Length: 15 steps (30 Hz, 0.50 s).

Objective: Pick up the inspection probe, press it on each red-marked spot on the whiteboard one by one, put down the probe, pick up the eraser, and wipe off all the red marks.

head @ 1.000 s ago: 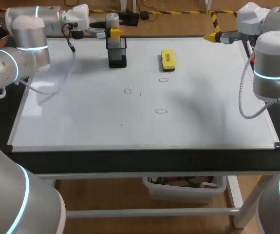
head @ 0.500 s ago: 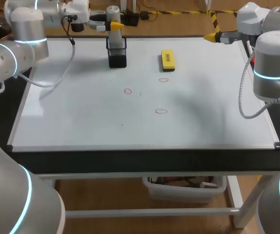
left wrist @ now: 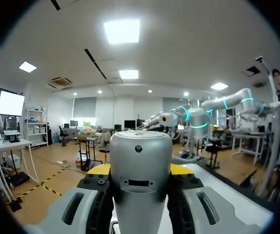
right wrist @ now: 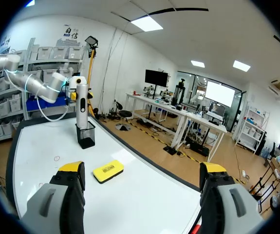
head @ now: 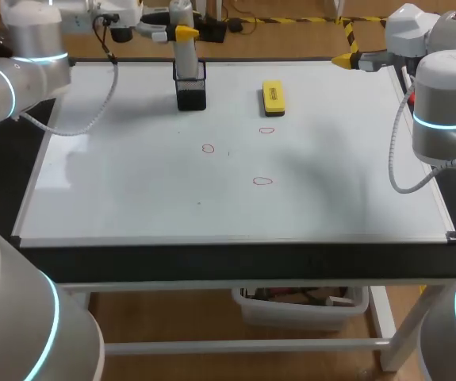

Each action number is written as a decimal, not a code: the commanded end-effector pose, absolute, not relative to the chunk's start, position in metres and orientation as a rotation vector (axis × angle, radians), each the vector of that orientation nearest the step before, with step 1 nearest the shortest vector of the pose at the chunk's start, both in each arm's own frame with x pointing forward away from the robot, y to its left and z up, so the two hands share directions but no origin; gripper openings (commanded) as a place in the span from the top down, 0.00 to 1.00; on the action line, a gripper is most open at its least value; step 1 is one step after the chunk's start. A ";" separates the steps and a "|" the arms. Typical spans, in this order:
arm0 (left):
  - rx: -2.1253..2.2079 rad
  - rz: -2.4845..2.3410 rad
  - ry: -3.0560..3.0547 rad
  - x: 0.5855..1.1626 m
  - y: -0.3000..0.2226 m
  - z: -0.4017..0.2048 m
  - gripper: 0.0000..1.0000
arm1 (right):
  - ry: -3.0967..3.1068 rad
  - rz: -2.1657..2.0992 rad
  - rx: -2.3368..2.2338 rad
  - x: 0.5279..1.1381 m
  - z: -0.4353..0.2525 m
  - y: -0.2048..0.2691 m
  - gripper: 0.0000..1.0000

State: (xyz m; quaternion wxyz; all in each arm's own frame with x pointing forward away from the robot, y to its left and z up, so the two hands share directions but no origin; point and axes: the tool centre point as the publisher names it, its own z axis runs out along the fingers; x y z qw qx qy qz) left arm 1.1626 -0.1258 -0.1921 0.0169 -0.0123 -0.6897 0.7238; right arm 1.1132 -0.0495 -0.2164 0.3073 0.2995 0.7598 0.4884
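The grey cylindrical probe (head: 183, 48) stands upright, its lower end at the mouth of the black holder (head: 190, 91) at the back of the whiteboard (head: 124, 190). My left gripper (head: 177, 32) is shut on the probe's upper part; in the left wrist view the probe (left wrist: 140, 175) fills the gap between the yellow tips of that gripper (left wrist: 140, 170). The yellow eraser (head: 273, 97) lies right of the holder. Three red marks (head: 208, 148), (head: 267, 130), (head: 262, 181) sit mid-board. My right gripper (head: 345, 59) hangs open at the back right, well above the eraser (right wrist: 108, 171).
In the right wrist view the holder (right wrist: 85, 135) with the probe (right wrist: 82, 105) stands beyond the eraser, ahead of my right gripper (right wrist: 142, 170). The board's frame (head: 235, 240) runs along the front edge.
My left gripper has risen with the probe in it, drawing the probe up out of the black holder. The right arm has kept still.
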 end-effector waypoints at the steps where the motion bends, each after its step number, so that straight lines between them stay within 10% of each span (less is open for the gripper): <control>1: 0.090 2.312 -2.222 1.145 -0.122 -0.176 1.00 | 2.011 1.291 0.792 1.114 -0.216 -0.050 0.00; 15: 0.139 2.378 -2.247 1.133 -0.088 -0.152 1.00 | 2.011 1.291 0.792 1.114 -0.216 -0.050 0.00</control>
